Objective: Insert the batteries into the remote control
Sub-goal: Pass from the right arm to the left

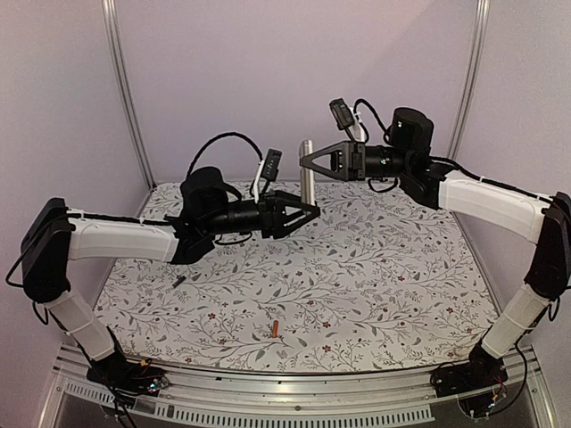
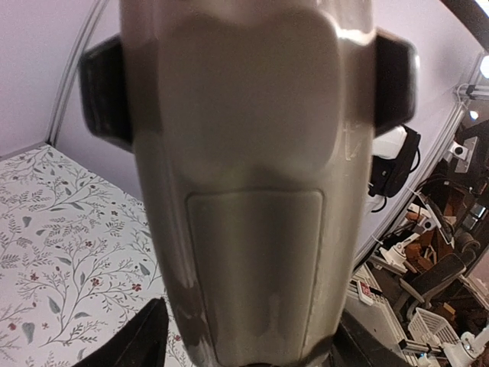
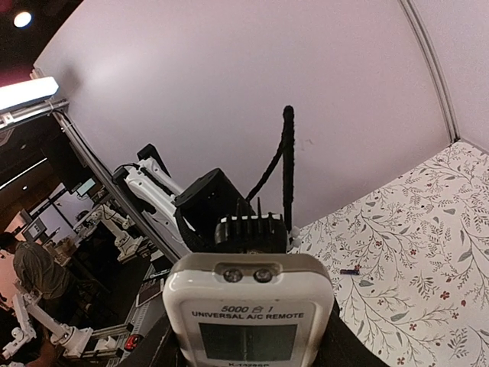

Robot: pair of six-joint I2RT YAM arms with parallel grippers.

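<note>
The remote control (image 1: 306,178) stands upright in the air above the back of the table, held by my right gripper. My left gripper (image 1: 310,212) is closing around its lower end. My right gripper (image 1: 305,160) is shut on its upper part. In the left wrist view its grey-beige back (image 2: 252,153) fills the frame, with the battery cover (image 2: 256,267) in place. In the right wrist view its white front and screen (image 3: 248,306) face the camera. The orange-red battery (image 1: 277,329) lies near the table's front edge. The dark battery (image 1: 179,280) lies at the left, and shows in the right wrist view (image 3: 349,271).
The table (image 1: 384,285) has a floral-patterned cloth. Metal frame posts (image 1: 125,89) stand at the back corners before plain walls. A slotted rail (image 1: 294,401) runs along the near edge between the arm bases.
</note>
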